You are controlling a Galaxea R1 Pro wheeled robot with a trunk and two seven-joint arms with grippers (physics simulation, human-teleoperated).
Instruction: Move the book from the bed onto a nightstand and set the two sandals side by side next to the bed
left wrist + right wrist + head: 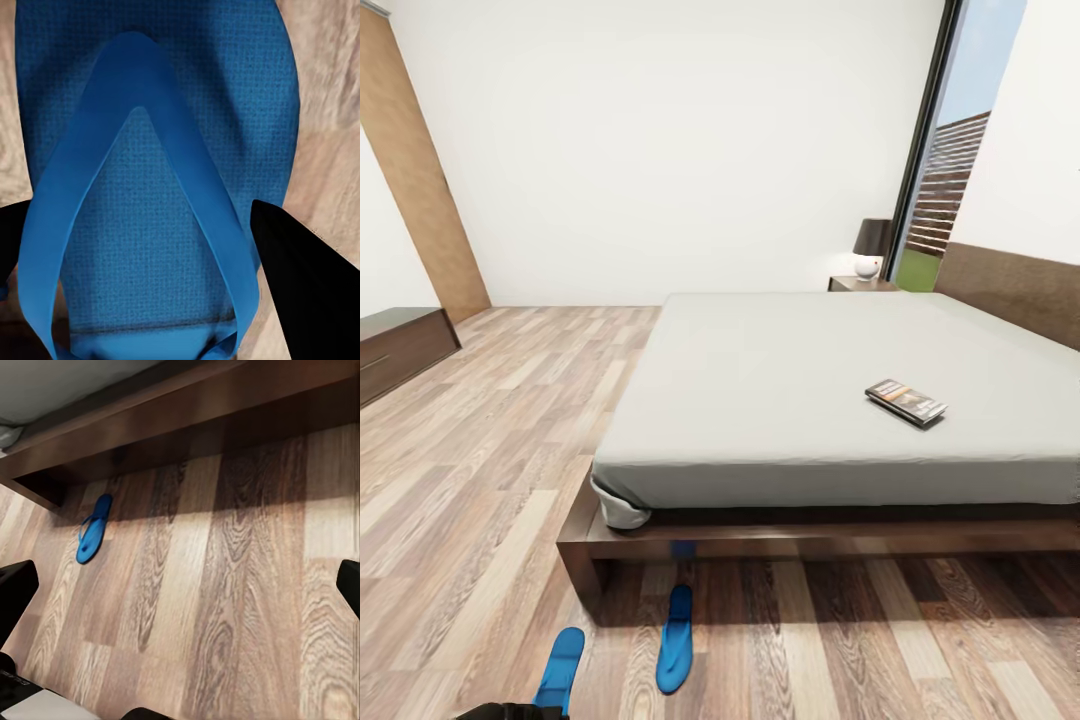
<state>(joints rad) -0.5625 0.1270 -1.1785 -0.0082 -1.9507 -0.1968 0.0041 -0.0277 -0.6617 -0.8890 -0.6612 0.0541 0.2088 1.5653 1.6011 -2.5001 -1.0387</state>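
The book (905,400), a thin dark paperback, lies flat on the grey mattress of the bed (780,400), toward its right side. The nightstand (857,284) stands at the bed's far corner. Two blue sandals are before the bed's near side: one sandal (675,638) on the floor close to the frame, the other sandal (560,668) further left. My left gripper (150,262) is closed on that left sandal (157,150), a dark finger (307,292) on each side. My right gripper (180,592) is open above bare floor, with a sandal (94,529) ahead near the bed frame (187,412).
A long dark brown cabinet (395,350) stands at the left wall. A lamp (870,245) sits on the nightstand. A tall window (945,150) is behind it, and the brown headboard (1010,290) runs along the right. Wood floor (490,450) stretches left of the bed.
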